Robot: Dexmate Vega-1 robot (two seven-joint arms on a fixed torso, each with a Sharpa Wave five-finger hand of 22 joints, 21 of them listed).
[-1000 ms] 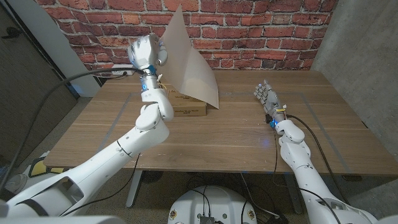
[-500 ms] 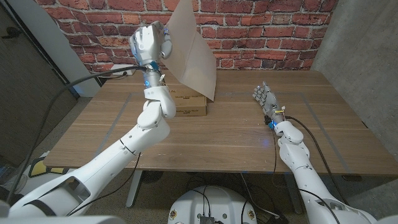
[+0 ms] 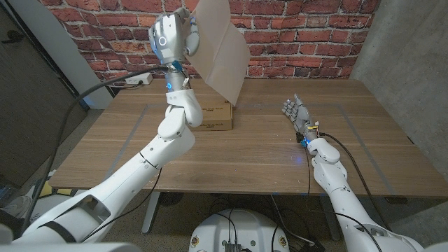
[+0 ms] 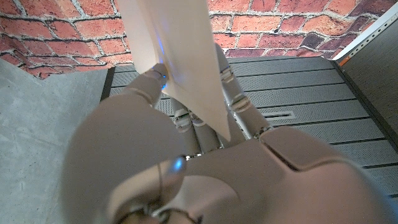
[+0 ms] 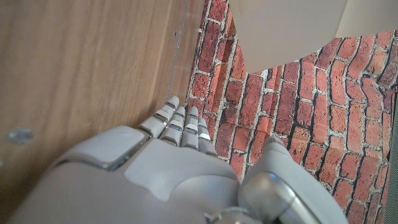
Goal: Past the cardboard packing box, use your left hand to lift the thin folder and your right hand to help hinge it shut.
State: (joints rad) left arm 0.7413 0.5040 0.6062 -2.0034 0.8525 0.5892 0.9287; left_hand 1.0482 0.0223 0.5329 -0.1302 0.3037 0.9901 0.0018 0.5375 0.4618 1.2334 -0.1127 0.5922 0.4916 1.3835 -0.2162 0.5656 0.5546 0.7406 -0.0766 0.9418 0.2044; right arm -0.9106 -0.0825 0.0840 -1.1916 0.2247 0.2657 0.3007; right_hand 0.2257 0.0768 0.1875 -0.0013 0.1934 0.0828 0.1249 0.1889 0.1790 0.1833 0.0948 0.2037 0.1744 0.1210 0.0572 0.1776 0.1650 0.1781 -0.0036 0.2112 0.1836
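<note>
Since a second ago our left robot hand (image 3: 172, 36) has carried the thin folder (image 3: 220, 43) higher, clear of the cardboard packing box (image 3: 212, 117) near the worktop's (image 3: 252, 154) far edge; fingers and thumb pinch its panel. Lifting is still under way, hinging shut is left. Our right robot hand (image 3: 297, 112) waits just right of the table's middle, fingers apart, holding nothing.

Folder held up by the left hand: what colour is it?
Plain pale beige folder, clearest in the head view.
</note>
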